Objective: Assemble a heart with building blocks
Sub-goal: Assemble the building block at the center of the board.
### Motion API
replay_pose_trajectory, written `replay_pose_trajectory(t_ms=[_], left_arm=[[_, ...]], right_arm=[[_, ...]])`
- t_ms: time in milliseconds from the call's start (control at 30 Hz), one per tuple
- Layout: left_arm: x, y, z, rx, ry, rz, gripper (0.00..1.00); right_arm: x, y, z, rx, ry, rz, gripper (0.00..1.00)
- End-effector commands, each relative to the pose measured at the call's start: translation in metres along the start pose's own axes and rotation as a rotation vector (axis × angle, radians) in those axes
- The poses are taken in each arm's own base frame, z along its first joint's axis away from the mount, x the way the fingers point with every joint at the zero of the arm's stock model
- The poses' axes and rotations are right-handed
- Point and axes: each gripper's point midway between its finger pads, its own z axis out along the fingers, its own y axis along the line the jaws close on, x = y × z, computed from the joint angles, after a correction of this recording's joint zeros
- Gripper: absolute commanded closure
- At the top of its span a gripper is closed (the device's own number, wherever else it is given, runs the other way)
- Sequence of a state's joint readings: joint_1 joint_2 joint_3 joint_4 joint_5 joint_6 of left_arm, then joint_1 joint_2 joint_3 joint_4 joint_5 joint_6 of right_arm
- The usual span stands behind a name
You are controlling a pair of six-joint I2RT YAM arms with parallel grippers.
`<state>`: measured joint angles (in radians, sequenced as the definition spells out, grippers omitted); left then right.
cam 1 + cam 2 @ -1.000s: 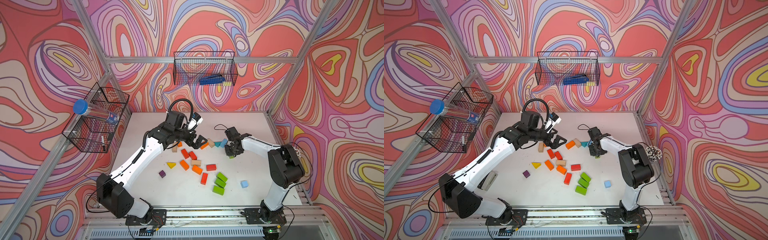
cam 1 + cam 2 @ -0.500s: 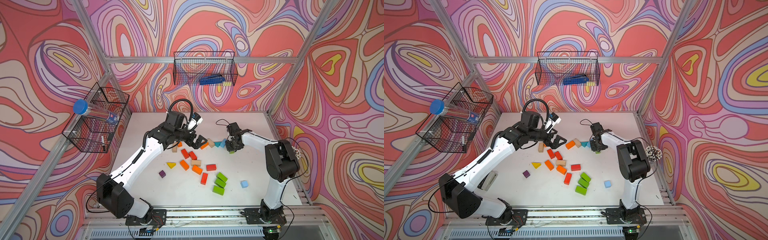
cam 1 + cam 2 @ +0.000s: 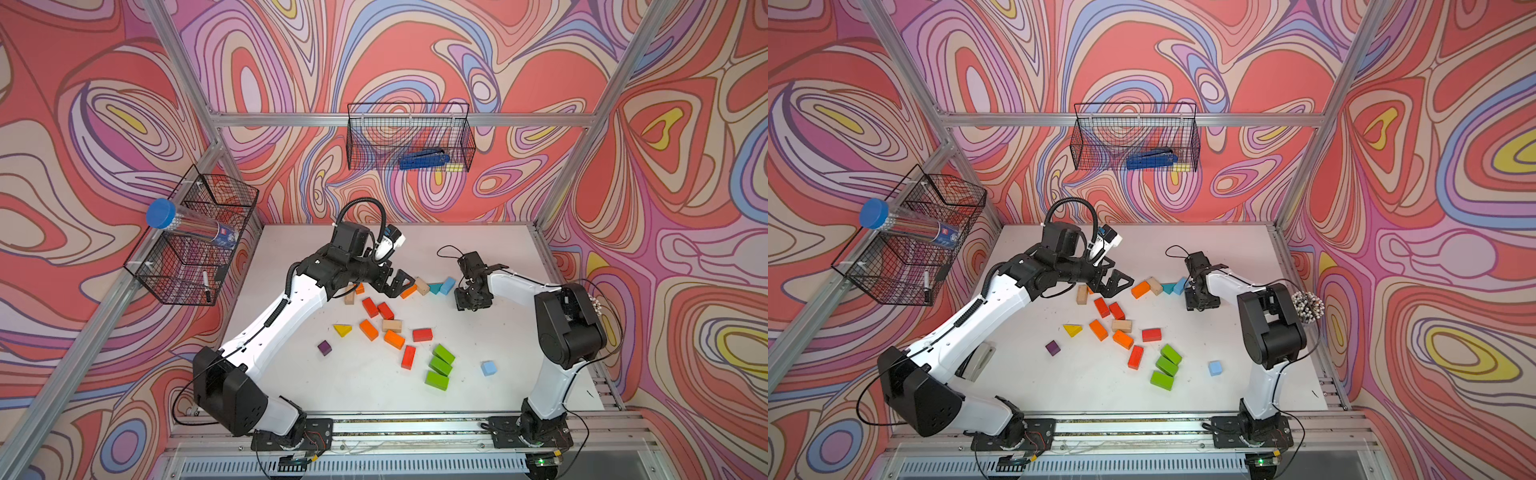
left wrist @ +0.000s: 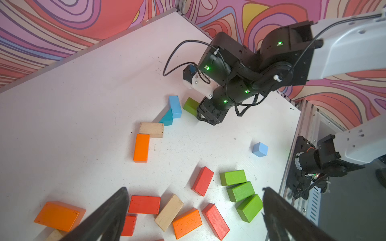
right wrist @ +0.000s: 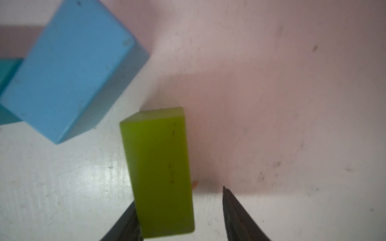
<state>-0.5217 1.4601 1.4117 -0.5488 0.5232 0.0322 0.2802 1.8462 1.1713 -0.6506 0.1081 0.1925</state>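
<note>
1. We found the right gripper (image 5: 179,197) low over the table (image 3: 498,374). Its jaws were apart around a green brick (image 5: 158,171), 1 finger against the brick and the other clear of it
2. The green brick rested on the table just beside a light blue brick (image 3: 447,285), which in a top view lay at 10 o'clock from the right gripper
3. We saw the left gripper (image 4: 194,188) spread wide and holding nothing, at 9 o'clock from the right gripper
4. 3 more green bricks (image 3: 440,365) lay together at 7 o'clock from the right gripper
</note>
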Motion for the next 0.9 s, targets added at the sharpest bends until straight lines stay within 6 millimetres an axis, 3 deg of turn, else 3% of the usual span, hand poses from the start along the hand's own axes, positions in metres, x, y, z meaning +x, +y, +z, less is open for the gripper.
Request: replay_pose_trajectory(t_ms=[0,267,500,733,867], left_arm=[[-0.006,-0.005,-0.009,0.014,-0.037,0.013,0.01],[-0.006,-0.004,-0.008,0.013,-0.035,0.013,0.0],[-0.005,-0.004,-0.008,0.012,-0.033,0.014,0.0],[-0.005,-0.004,-0.007,0.015,-0.031,0.01,0.0],[-0.005,-0.004,-0.007,0.018,-0.032,0.012,0.0]], right_arm=[[0.0,-0.015,-0.009,0.037,-0.029,0.066,0.45],[-0.008,-0.003,-0.011,-0.051,-0.054,0.079,0.49],[-0.018,-0.012,-0.01,-0.04,-0.072,0.15,0.57],[-0.019,-0.019,-0.01,-0.007,-0.078,0.178,0.57],[-0.02,-0.012,-0.011,-0.055,-0.09,0.179,0.56]])
